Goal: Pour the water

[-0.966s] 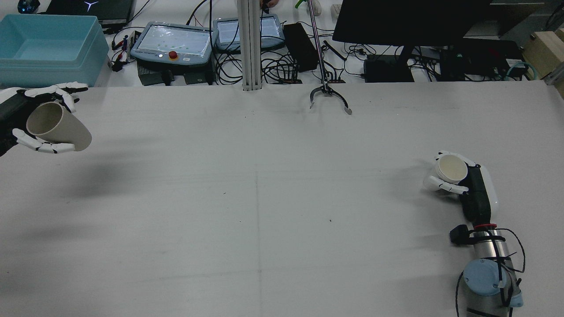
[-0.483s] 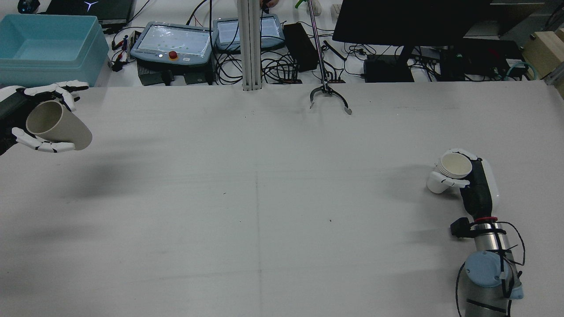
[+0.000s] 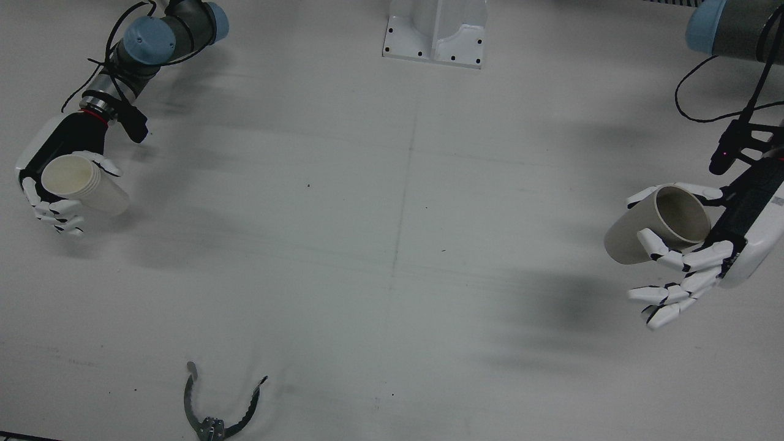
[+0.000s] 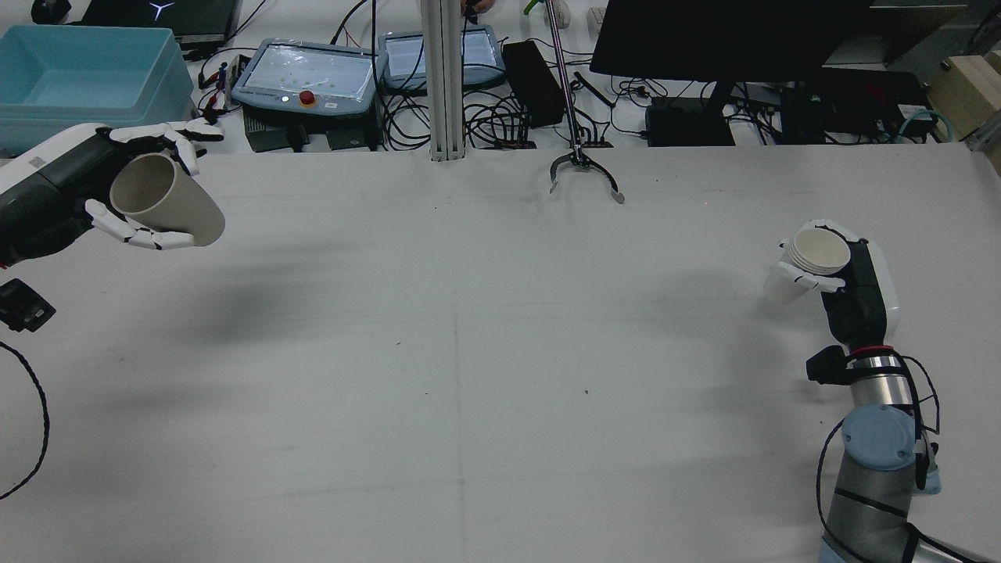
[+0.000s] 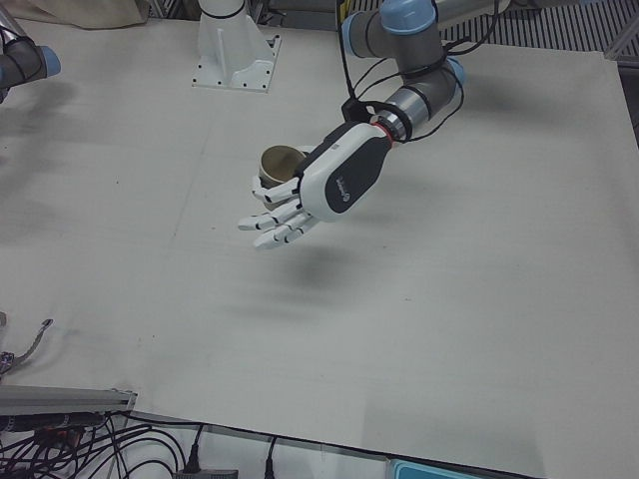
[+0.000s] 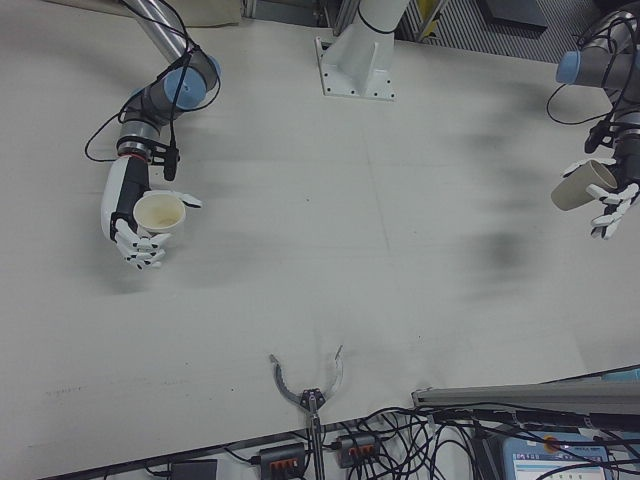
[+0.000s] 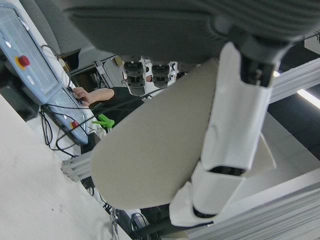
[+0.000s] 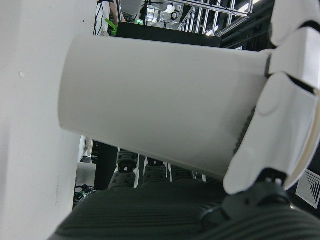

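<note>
My left hand (image 4: 74, 184) is shut on a tan paper cup (image 4: 168, 205), held above the table at its far left and tilted with the mouth toward the arm. The front view shows this cup (image 3: 631, 233) with an empty inside, and it also shows in the left-front view (image 5: 280, 162). My right hand (image 4: 852, 285) is shut on a white paper cup (image 4: 813, 256), which looks like a nested stack, held near upright above the table's right side. The front view shows this cup (image 3: 82, 184) too. The right hand view shows the white cup (image 8: 160, 105) close up.
A metal claw tool (image 4: 583, 168) lies at the table's far edge near the middle. A blue bin (image 4: 78, 78), teach pendants, cables and a monitor stand behind that edge. The post base (image 3: 436, 30) stands between the arms.
My left hand has moved inward to the right with the tan cup. My right hand has moved farther from the robot with the white cup and tipped it more upright.
</note>
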Motion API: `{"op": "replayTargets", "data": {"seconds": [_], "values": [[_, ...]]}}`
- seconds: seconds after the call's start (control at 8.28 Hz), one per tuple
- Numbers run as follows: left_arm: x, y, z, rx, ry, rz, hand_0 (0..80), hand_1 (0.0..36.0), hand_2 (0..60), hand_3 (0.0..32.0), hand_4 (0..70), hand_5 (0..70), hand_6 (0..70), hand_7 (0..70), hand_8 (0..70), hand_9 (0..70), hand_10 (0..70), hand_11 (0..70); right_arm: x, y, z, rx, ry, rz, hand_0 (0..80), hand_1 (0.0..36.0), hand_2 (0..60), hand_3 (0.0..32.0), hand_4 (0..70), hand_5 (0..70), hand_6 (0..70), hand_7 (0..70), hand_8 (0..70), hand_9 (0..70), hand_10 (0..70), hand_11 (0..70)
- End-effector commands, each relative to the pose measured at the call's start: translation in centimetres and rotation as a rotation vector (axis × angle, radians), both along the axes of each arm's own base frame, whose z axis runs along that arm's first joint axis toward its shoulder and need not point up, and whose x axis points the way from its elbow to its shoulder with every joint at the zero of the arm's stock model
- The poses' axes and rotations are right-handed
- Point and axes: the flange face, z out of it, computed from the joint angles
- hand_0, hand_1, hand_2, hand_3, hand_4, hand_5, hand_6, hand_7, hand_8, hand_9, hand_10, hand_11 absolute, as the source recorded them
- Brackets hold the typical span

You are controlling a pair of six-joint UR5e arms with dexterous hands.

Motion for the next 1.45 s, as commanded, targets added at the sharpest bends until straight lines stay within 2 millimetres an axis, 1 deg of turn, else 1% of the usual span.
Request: {"op": "replayTargets", "data": {"seconds": [0.0,0.12,0.24,0.36,0.48,0.6,0.72,0.85,0.97,1.09,1.21,1.33], "values": [[10.9,-1.1,-12.4,0.086,0.028,0.155,76.8,36.0,60.0,0.0,70.0,70.0,16.3,22.9,7.9,10.5,9.4,16.5,0.0,-0.5,-3.2,0.033,-0.043,-0.014,57.2,16.1,13.1,0.0,33.1,49.8,61.8,70.0,36.8,50.8,23.7,36.0],[15.2,-0.4,-17.6,0.157,0.015,0.181,69.2,36.0,60.0,0.0,70.0,70.0,17.7,23.1,8.6,11.1,10.6,18.0,-0.3,-0.7,-3.8,0.04,-0.052,-0.02,61.6,19.4,12.8,0.0,34.6,50.6,62.2,70.0,36.9,50.6,22.6,34.8],[19.9,-0.8,-21.1,0.176,0.017,0.215,67.7,36.0,60.0,0.0,70.0,70.0,17.9,23.6,9.0,11.7,10.8,18.3,-0.4,-0.6,-4.6,0.046,-0.058,-0.023,62.1,19.4,12.6,0.0,34.7,51.1,62.5,70.0,37.2,51.0,22.3,34.4],[23.4,-0.6,-22.5,0.172,0.011,0.247,66.8,36.0,60.0,0.0,70.0,70.0,17.8,23.3,9.0,11.7,10.8,18.3,-0.2,-0.5,-6.0,0.051,-0.066,-0.024,61.7,19.3,12.0,0.0,34.1,51.3,62.1,70.0,36.7,50.4,22.1,34.1],[25.4,1.0,-22.8,0.186,-0.005,0.27,65.9,36.0,60.0,0.0,70.0,70.0,19.3,23.0,9.4,11.1,11.9,19.9,-0.4,-0.5,-7.7,0.061,-0.071,-0.044,61.6,19.1,11.6,0.0,33.3,51.0,61.1,70.0,36.0,49.6,21.8,33.6],[26.3,1.8,-23.3,0.222,-0.041,0.261,68.6,36.0,60.0,0.0,70.0,70.0,20.9,22.9,10.4,11.2,13.3,21.9,0.0,-0.4,-10.4,0.068,-0.033,-0.065,61.0,18.7,11.0,0.0,32.6,50.6,60.5,70.0,35.7,49.4,21.7,33.5],[27.5,2.6,-23.0,0.234,-0.066,0.267,77.0,36.0,60.0,0.0,70.0,70.0,20.3,22.9,10.4,11.3,13.4,22.2,1.8,-2.2,-15.1,0.113,0.011,-0.053,61.4,18.7,10.3,0.0,32.1,51.2,60.1,70.0,35.4,49.1,21.8,33.7],[29.7,3.5,-22.1,0.22,-0.085,0.296,78.1,36.0,60.0,0.0,70.0,70.0,20.0,22.7,10.2,11.4,13.4,22.4,5.4,-5.1,-23.9,0.205,0.146,-0.052,61.7,18.5,10.0,0.0,31.7,54.8,63.0,70.0,39.1,53.2,26.2,39.9],[31.2,4.4,-21.7,0.217,-0.087,0.318,78.1,36.0,60.0,0.0,70.0,70.0,19.9,22.6,10.2,11.4,13.5,22.4,9.2,-6.3,-33.5,0.306,0.321,0.003,64.8,19.3,9.6,0.0,34.0,62.0,69.3,70.0,45.2,61.1,31.0,46.1],[31.6,4.6,-21.8,0.217,-0.089,0.324,76.6,36.0,60.0,0.0,70.0,70.0,19.8,22.4,10.1,11.4,13.5,22.4,9.8,-5.4,-38.3,0.355,0.388,0.043,66.8,20.1,13.6,0.0,36.8,68.7,70.0,70.0,49.5,67.0,34.9,51.1],[32.2,4.6,-21.5,0.216,-0.09,0.327,77.9,36.0,60.0,0.0,70.0,70.0,19.7,22.5,10.1,11.4,13.5,22.4,9.4,-4.2,-40.9,0.39,0.452,0.063,62.3,23.3,36.0,0.0,38.9,70.0,70.0,70.0,52.2,70.0,38.7,56.0],[32.5,4.2,-21.0,0.213,-0.093,0.327,77.3,36.0,60.0,0.0,70.0,70.0,19.8,22.3,10.2,11.6,13.5,22.5,9.0,-0.7,-43.4,0.429,0.542,0.076,59.5,29.5,60.0,0.0,40.4,70.0,70.0,70.0,53.3,70.0,40.7,58.8]]}}
